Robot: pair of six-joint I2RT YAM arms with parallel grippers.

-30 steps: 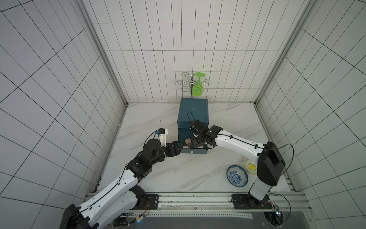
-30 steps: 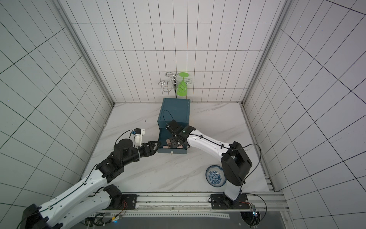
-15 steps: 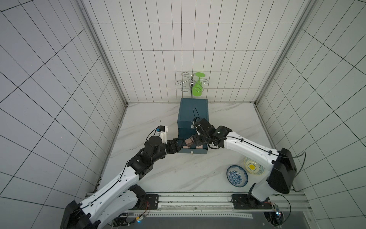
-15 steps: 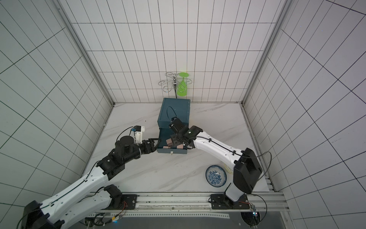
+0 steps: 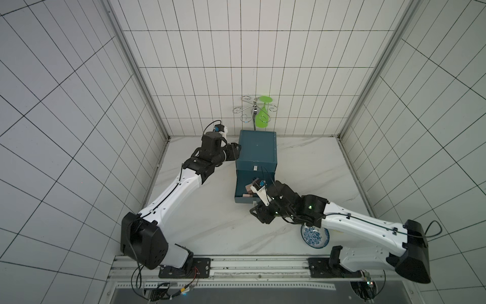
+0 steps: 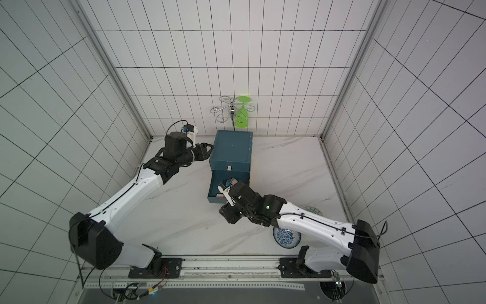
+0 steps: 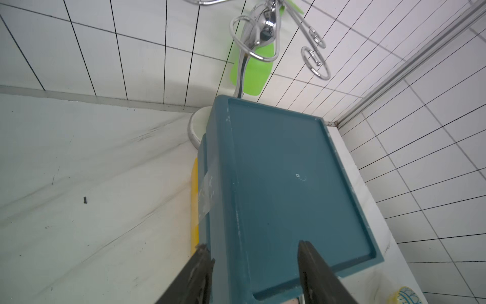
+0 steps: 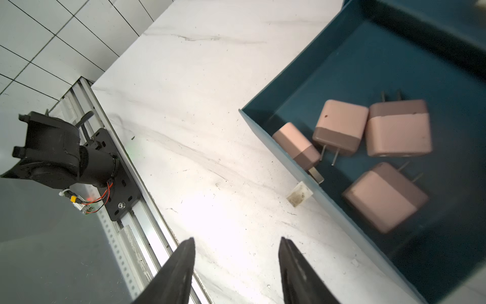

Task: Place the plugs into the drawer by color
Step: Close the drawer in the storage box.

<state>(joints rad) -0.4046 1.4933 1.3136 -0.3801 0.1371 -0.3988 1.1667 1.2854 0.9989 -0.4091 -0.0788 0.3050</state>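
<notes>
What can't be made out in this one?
- Teal plugs: none shows in any view; the chest's shut top drawer hides its inside.
- Open drawer: in both top views the right arm covers much of it; the pink plugs show only partly there, one blurred in the right wrist view.
- Left gripper: the left wrist view cuts off its fingers; they straddle the chest's edge, contact unclear.

The left gripper [image 7: 252, 244] is no longer at the open drawer's [image 5: 242, 184] front corner and now straddles the chest's [image 5: 256, 147] top edge. The right gripper [image 8: 236, 239] is now out of the drawer, empty above the table [image 5: 210, 218].
</notes>
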